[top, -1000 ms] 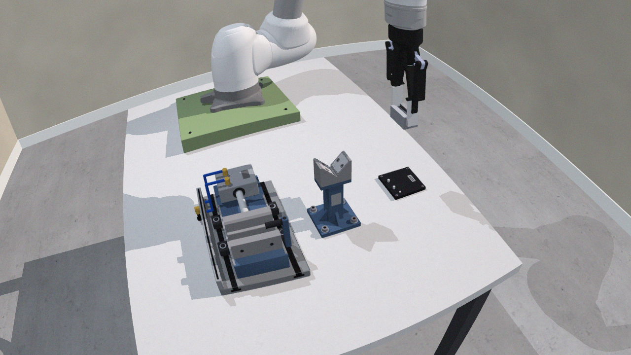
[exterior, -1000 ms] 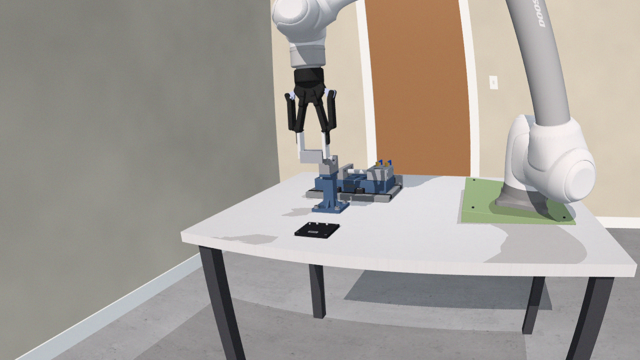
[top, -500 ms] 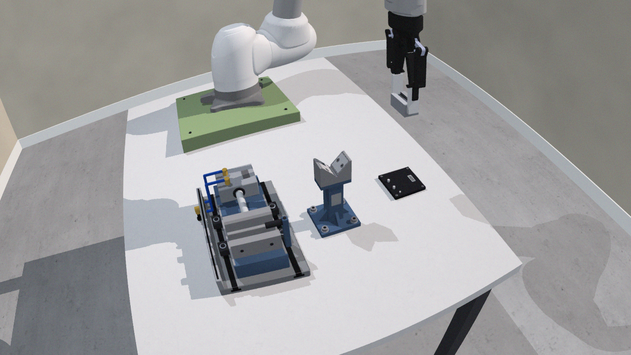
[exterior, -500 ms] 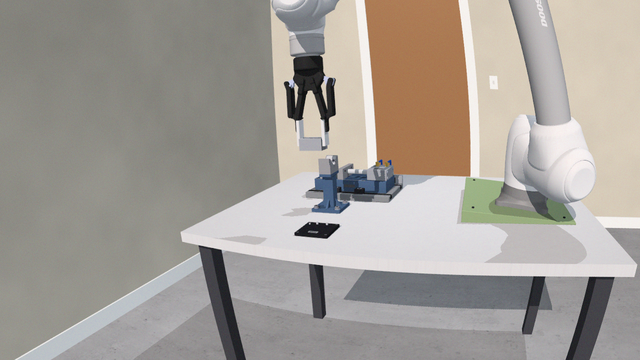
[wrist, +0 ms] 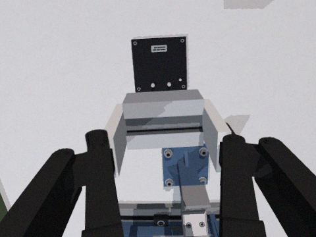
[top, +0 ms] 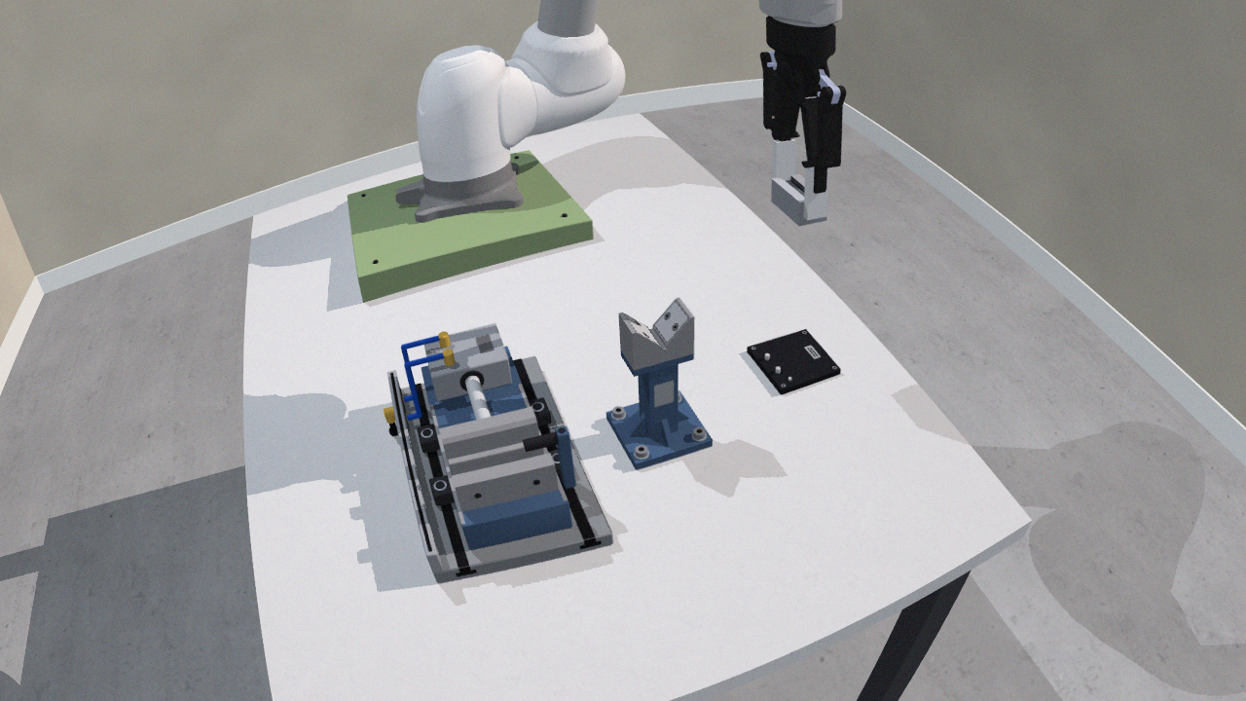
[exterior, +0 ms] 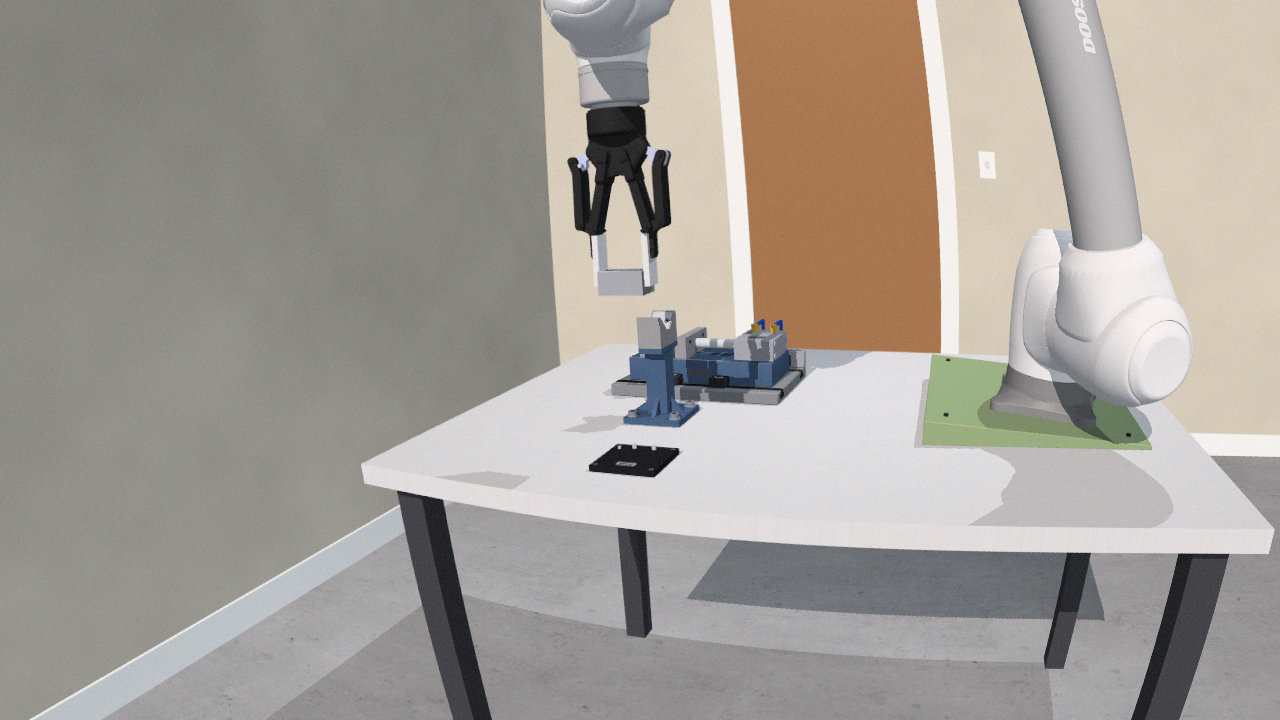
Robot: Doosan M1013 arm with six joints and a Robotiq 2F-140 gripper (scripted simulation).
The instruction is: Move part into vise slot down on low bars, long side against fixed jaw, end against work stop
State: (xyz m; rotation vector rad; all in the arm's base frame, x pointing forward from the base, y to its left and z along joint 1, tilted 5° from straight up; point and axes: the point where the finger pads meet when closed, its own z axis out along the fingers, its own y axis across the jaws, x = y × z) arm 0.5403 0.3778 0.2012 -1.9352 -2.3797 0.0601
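Observation:
My gripper (top: 798, 199) is shut on the part (exterior: 624, 281), a grey block, and holds it high in the air above the table. In the wrist view the part (wrist: 163, 118) spans between the fingertips and shows a dark slot line on the face toward the camera. The black infeed plate (top: 792, 358) lies bare on the table below; it also shows in the wrist view (wrist: 160, 63). The vise (top: 488, 444) stands at the left of the table with its jaws apart. The blue V-block (top: 657, 384) stands between the vise and the infeed plate.
The arm's base sits on a green plate (top: 465, 222) at the back of the table. The work stop rod (top: 541, 444) points in between the jaws from the vise's right side. The table edge (top: 958, 540) runs close to the right of the infeed plate.

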